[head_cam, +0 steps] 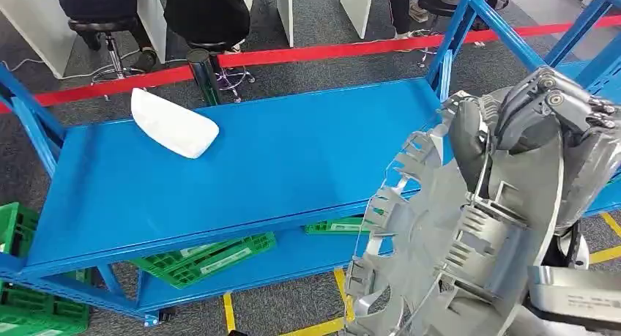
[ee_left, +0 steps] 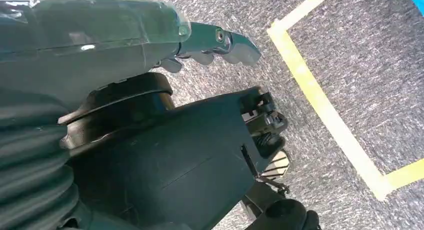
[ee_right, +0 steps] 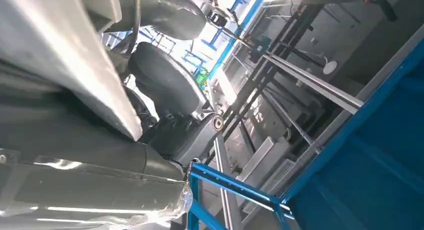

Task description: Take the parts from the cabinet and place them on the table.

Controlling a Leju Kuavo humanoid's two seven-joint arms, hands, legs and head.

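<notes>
We look down on a blue metal shelf, its smooth top deck running left to right. Beyond it a red barrier tape crosses grey carpet, with seated people behind. Green plastic crates sit on the lower deck and floor. Our right hand grips a large grey plastic part, a notched, ribbed curved shell, held tilted over the shelf's right front corner; its long axis runs from lower left up to the right. A white rounded part lies on the deck, far left. Our left hand hangs over carpet with yellow floor tape, fingers loosely curled around nothing.
</notes>
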